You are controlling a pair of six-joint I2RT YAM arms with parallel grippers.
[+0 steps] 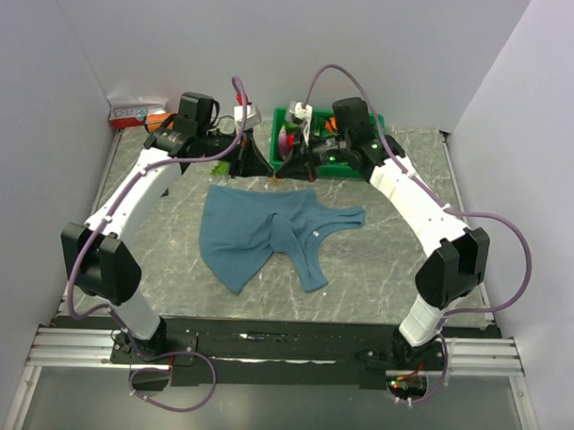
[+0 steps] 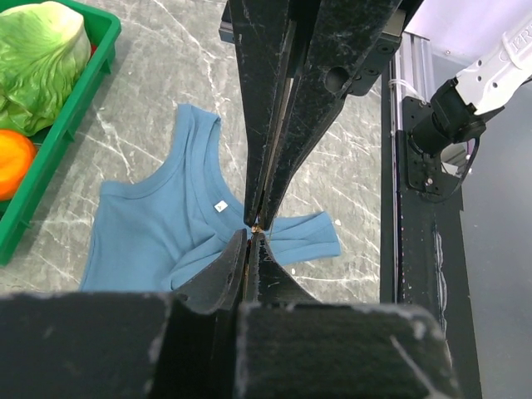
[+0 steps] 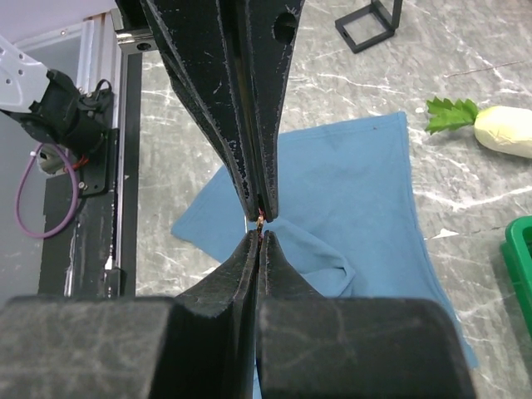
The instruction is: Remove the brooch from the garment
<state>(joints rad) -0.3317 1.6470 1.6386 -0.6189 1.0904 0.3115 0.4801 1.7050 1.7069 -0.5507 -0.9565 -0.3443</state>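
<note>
Two sets of fingers meet tip to tip at the middle far part of the desk. The left fingers are pressed together, with only a golden speck showing at the very tips. The right fingers are likewise closed, and a tiny reddish-brown bit is pinched between their points. That bit is the brooch, held by both sets at once.

In the top view the pinch sits over the far hem of the garment, just in front of the green bin. The brooch is held well clear of the cloth.

The garment is teal-blue and lies spread on the grey marbled desk. Its straps are toward the right arm, and a small white label sits at the neck. One lower corner is folded over.

The bin holds a lettuce and an orange round thing. A white radish with green leaves lies on the desk beyond the garment on the left arm's side, near a small black wire frame. An orange-and-white box sits at the far left corner.
</note>
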